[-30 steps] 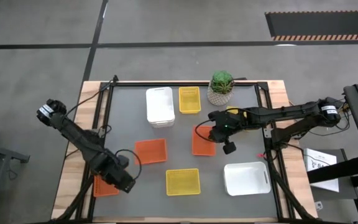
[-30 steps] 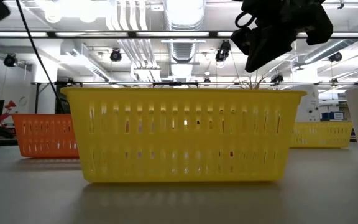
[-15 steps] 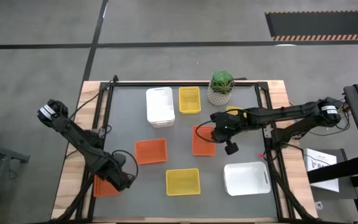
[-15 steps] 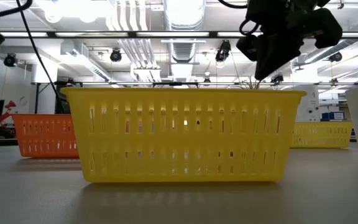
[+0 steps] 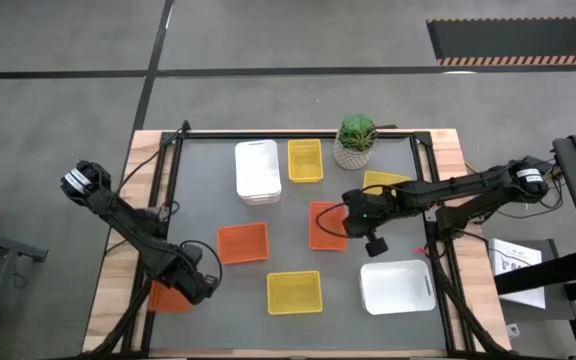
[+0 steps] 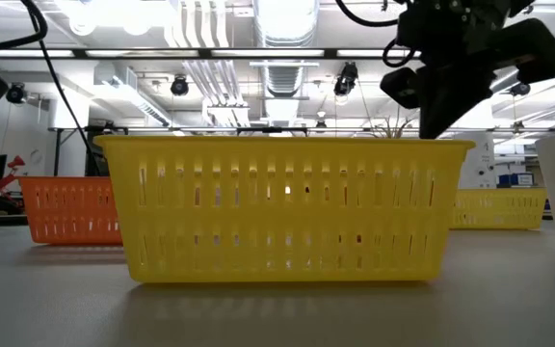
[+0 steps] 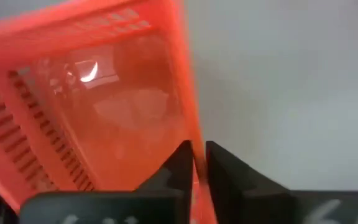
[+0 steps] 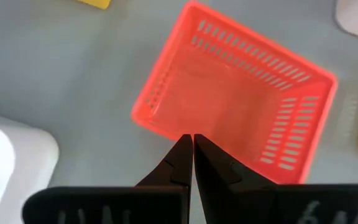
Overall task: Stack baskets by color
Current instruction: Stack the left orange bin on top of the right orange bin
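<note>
- Grey tabletop [image 5: 208,190] is carrying orange, yellow and white baskets, spread apart.
- Left gripper [image 7: 197,163] is pinching the rim of an orange basket [image 7: 92,118] at the table's front-left corner, fingers nearly together.
- Right gripper [image 8: 192,155] is hovering, fingers pressed together and holding nothing, over another orange basket [image 8: 241,118] near the table's centre.

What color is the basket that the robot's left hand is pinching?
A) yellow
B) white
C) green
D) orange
D: in the left wrist view the left hand is closed on the rim of an orange basket, which sits at the table's front left corner in the high view.
</note>
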